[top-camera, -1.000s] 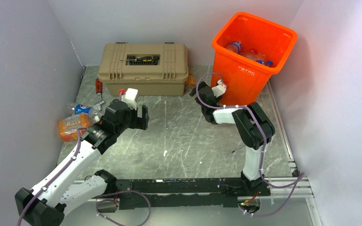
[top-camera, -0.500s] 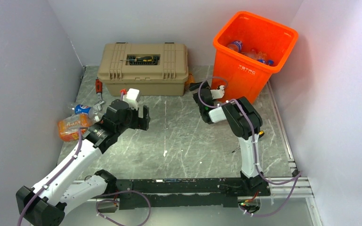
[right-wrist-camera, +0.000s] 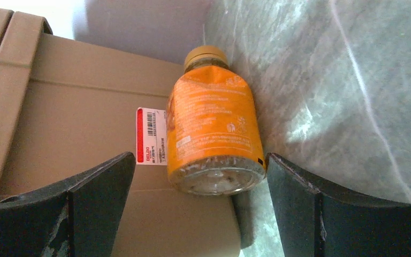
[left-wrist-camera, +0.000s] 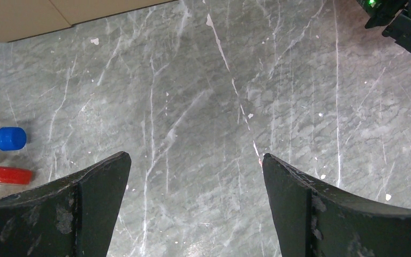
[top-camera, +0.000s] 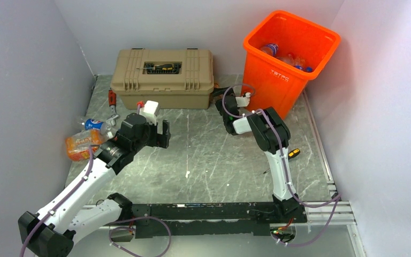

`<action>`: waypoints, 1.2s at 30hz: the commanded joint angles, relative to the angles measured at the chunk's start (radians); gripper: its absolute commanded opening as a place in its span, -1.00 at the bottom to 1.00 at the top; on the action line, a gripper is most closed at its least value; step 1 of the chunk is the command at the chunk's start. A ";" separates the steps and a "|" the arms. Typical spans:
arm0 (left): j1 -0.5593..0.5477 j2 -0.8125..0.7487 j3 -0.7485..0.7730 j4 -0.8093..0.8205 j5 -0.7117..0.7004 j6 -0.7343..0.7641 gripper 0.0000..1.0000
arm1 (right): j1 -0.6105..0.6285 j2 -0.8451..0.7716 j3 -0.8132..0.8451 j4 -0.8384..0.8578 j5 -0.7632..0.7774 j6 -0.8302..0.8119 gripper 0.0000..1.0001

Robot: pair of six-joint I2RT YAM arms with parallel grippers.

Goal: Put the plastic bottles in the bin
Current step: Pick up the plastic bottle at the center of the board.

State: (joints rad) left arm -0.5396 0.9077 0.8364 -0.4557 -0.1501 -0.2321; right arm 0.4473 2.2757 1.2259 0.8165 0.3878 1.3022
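Observation:
An orange-labelled plastic bottle (right-wrist-camera: 214, 134) with a tan cap lies against the end of the toolbox, base toward my right gripper (right-wrist-camera: 200, 166). That gripper is open and its fingers straddle the base. From above, the right gripper (top-camera: 219, 104) sits at the toolbox's right end. The bright orange bin (top-camera: 278, 80) stands at the back right with several bottles (top-camera: 284, 57) inside. An orange-wrapped bottle (top-camera: 83, 144) and a blue-labelled bottle (top-camera: 93, 124) lie at the left wall. My left gripper (top-camera: 163, 134) hangs open over bare floor (left-wrist-camera: 195, 158), right of a blue cap (left-wrist-camera: 9, 138) and a red cap (left-wrist-camera: 10, 175).
The tan latched toolbox (top-camera: 163, 72) stands against the back wall with a screwdriver (top-camera: 163, 67) in its lid. A yellow-handled screwdriver (top-camera: 294, 153) lies by the right arm. A red-handled tool (top-camera: 111, 97) lies left of the toolbox. Walls close in on the left, back and right.
My right arm has swung left and lowered, bringing its gripper from the bin's foot to the toolbox's right end. The left arm has not moved.

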 commanded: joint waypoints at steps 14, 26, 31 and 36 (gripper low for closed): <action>0.003 -0.013 0.047 0.017 0.019 -0.017 0.98 | -0.014 0.095 0.070 -0.072 -0.054 0.031 0.48; 0.004 -0.020 0.047 0.016 0.017 -0.016 0.98 | -0.011 0.044 -0.021 0.010 -0.051 0.008 0.01; 0.003 -0.031 0.047 0.017 0.016 -0.016 0.98 | 0.009 -0.056 -0.168 0.066 -0.030 -0.008 -0.02; 0.003 -0.049 0.049 0.017 0.007 -0.014 0.98 | 0.043 -0.213 -0.369 0.107 -0.007 -0.035 -0.09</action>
State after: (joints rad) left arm -0.5396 0.8886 0.8364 -0.4557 -0.1463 -0.2317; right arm 0.4603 2.1765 0.9916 0.9218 0.3481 1.3064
